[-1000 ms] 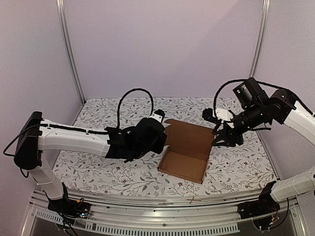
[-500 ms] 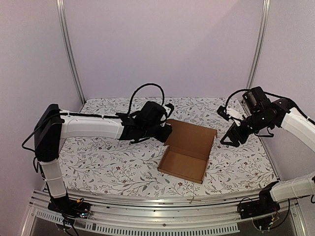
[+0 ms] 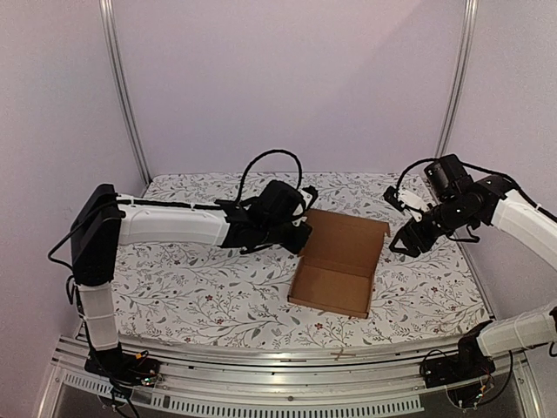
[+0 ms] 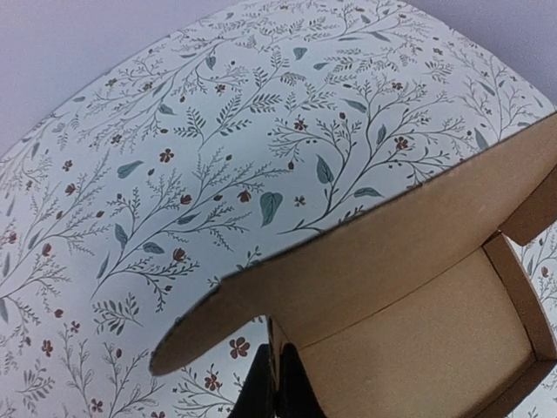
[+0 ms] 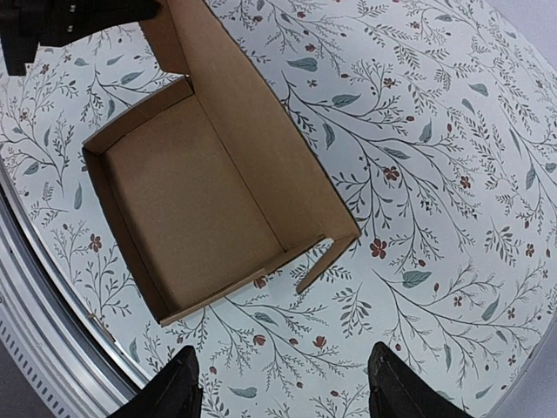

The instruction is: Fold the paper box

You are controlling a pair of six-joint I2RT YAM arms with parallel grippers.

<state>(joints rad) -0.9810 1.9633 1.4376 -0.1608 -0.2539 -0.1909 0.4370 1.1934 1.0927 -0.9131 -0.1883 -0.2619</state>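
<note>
— Where is the paper box lying?
— It's sitting on the flowered desk, a little right of the middle, between the two arms. Its tray is facing up, and its lid flap is leaning up along the far side.

— What is the left claw doing?
— It's reaching in at the box's far left corner. Through its own camera, the dark fingers are pinching shut on the thin side wall. The bottom of that picture is cutting them off, so I'm not seeing how deep the grip goes. From above, the black wrist is covering that corner only partly.

— And the right claw?
— It's hanging just right of the box's far right corner, apart from the cardboard. Its fingers are standing wide apart with only the flowered desk between them, and only their ends are showing in its camera.

— Is anything else hard to make out?
— In the left wrist view the rounded lid flap is hiding part of the desk behind the box. A small tab is sticking out at one corner, and I can't tell whether it's touching the desk.
</note>
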